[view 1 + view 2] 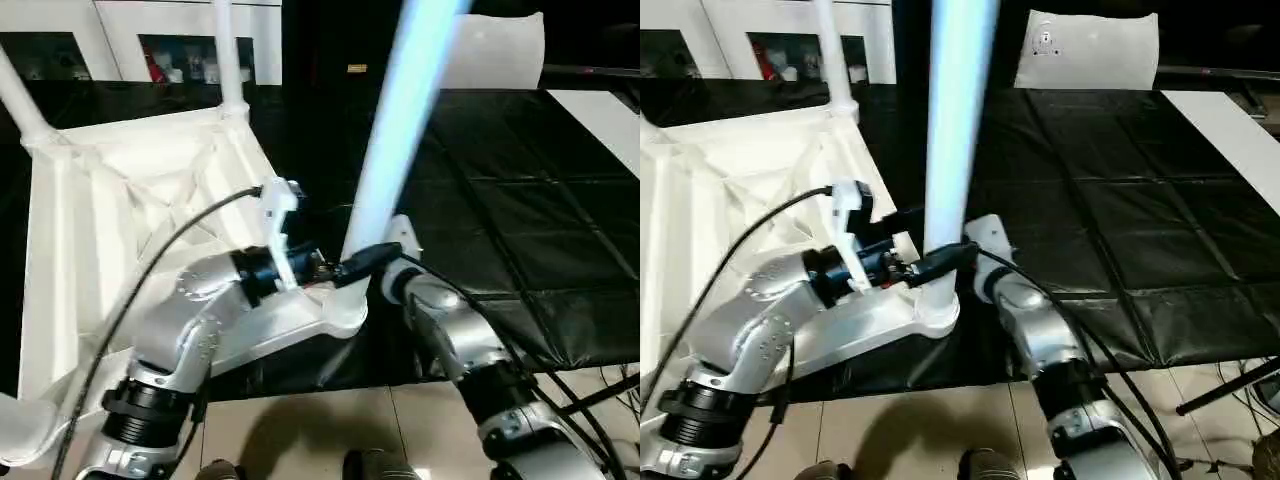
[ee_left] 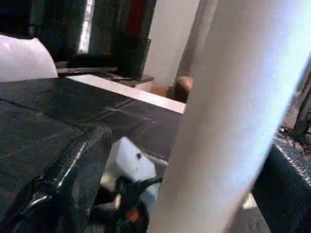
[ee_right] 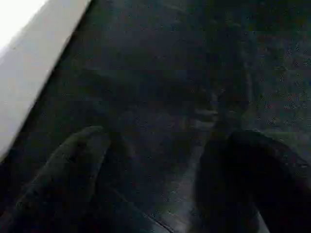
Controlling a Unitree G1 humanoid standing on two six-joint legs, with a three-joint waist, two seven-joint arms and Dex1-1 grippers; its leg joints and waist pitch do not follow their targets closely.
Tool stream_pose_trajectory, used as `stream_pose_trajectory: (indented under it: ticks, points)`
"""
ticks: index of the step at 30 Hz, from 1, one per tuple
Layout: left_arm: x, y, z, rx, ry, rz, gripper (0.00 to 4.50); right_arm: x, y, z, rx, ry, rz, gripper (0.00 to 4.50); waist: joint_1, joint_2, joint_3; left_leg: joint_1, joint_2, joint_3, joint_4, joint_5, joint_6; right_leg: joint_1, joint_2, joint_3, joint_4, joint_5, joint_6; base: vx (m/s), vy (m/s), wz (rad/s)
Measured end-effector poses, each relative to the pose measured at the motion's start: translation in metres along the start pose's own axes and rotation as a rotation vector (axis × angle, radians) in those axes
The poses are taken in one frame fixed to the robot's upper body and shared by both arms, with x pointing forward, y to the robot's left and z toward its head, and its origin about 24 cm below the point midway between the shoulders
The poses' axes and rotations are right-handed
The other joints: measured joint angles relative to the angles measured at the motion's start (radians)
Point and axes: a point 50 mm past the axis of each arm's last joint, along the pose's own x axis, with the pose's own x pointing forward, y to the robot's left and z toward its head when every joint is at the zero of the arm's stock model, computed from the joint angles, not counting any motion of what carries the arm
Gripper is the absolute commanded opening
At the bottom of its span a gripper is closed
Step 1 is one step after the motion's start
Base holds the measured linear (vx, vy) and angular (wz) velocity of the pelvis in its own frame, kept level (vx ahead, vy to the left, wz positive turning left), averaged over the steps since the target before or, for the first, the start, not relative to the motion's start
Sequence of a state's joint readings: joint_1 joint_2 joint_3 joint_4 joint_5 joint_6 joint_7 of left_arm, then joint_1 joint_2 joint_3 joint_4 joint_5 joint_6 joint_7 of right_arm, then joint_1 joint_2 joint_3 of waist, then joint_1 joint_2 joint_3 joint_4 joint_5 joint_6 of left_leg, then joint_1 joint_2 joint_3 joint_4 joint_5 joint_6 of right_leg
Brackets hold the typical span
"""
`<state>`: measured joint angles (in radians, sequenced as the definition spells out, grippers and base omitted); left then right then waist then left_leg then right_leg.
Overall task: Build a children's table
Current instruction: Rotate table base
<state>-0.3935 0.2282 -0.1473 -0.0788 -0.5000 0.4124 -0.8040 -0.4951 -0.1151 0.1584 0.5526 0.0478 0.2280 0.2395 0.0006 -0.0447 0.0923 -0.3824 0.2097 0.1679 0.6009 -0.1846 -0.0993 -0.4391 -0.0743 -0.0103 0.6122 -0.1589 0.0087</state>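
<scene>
Step in hand: seating the upright leg (image 1: 958,120) in the near corner socket (image 1: 932,312) of the upturned tabletop (image 1: 120,215); judged nearly in.
Left pincer (image 2: 184,160): spread wide, fingers either side of the leg low down; whether they press it, I cannot tell.
Right pincer (image 3: 160,179): released, empty, over the black mat (image 1: 1120,200).
How to do it well: keep the leg plumb, push straight down, steady the tabletop.
Task's thing: tabletop at 9 o'clock, underside up; another leg (image 1: 226,55) stands at 11.
Around: white sheet (image 1: 1090,48) at 1 o'clock, cabinet (image 1: 150,40) at 11.
In the way: cables (image 1: 760,235) across the left arm could snag.
</scene>
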Motion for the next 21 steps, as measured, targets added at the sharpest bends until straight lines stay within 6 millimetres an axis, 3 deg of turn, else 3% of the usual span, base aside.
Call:
stream_pose_trajectory:
  ticks: [4, 9, 16, 21]
  points:
    - [-0.015, -0.006, -0.002, 0.003, 0.054, -0.020, 4.47, -0.008, -0.015, -0.006, 0.011, 0.002, -0.043, 4.50, 0.004, 0.002, -0.001, 0.001, 0.000, 0.000, 0.000, 0.000, 0.000, 0.000, 0.000, 0.000, 0.001, 0.000, 0.000, 0.000, 0.000, 0.00]
    - [-0.050, -0.019, -0.026, -0.041, 0.308, -0.031, 4.47, -0.027, -0.048, -0.006, 0.011, -0.014, -0.116, 4.50, 0.005, 0.003, -0.001, 0.001, 0.000, 0.000, 0.001, 0.000, 0.000, 0.000, 0.000, 0.000, 0.001, 0.000, 0.000, 0.000, 0.000, 0.00]
    - [-0.083, -0.020, -0.038, -0.068, 0.531, 0.089, 4.12, -0.055, -0.057, 0.005, -0.084, -0.053, -0.006, 4.50, 0.005, 0.003, -0.001, 0.004, 0.000, 0.000, 0.001, 0.000, 0.000, 0.002, 0.001, 0.001, 0.002, -0.003, 0.006, 0.000, 0.000, 0.00]
    - [-0.091, -0.020, -0.038, -0.015, 0.673, 0.171, 3.96, -0.090, -0.048, 0.011, -0.161, -0.017, 0.257, 4.50, 0.010, 0.003, -0.001, 0.004, 0.000, -0.001, 0.000, 0.000, 0.000, 0.003, 0.000, 0.001, 0.000, -0.004, 0.007, 0.000, 0.000, 0.00]
